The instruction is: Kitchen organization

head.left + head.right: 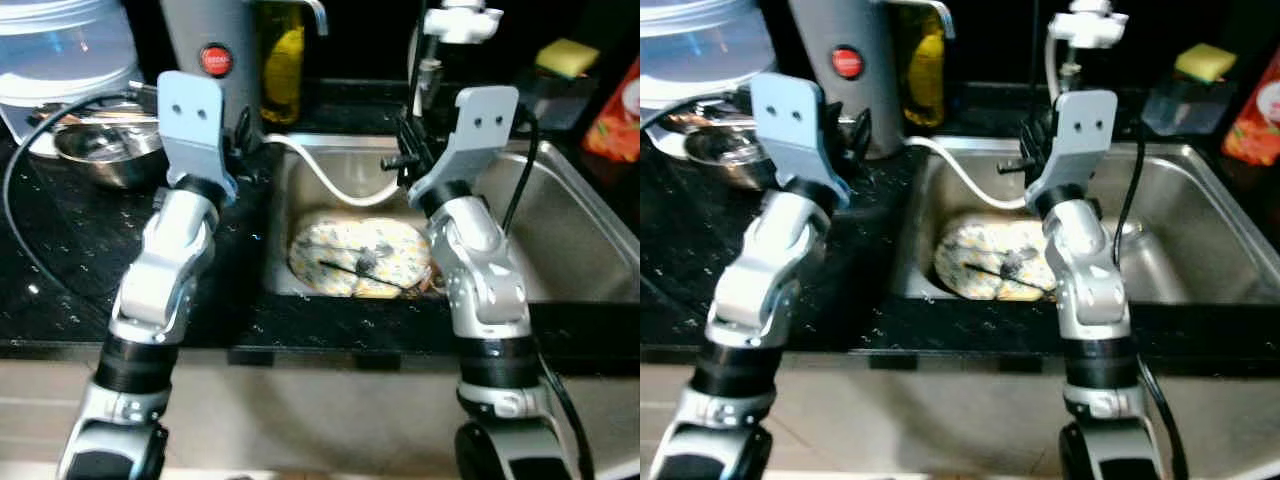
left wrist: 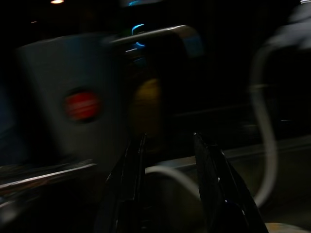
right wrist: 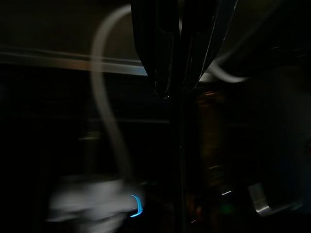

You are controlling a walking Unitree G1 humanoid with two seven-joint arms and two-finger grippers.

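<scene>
Patterned plate (image 1: 362,256) w/ a dark utensil (image 1: 355,266) on it lies in the sink (image 1: 580,225), landmark here. Right gripper (image 3: 181,73) is above the sink's back rim, fingers narrow, nearly together, holding nothing I can make out. Left gripper (image 2: 167,160) is over the surface just left of the sink, fingers apart, empty. Risk: white hose (image 1: 330,180) loops into the sink near the right arm; a reach down could snag it or knock the plate.

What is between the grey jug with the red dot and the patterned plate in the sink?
In the left eye view, a white hose curves between the grey jug and the patterned plate.
</scene>
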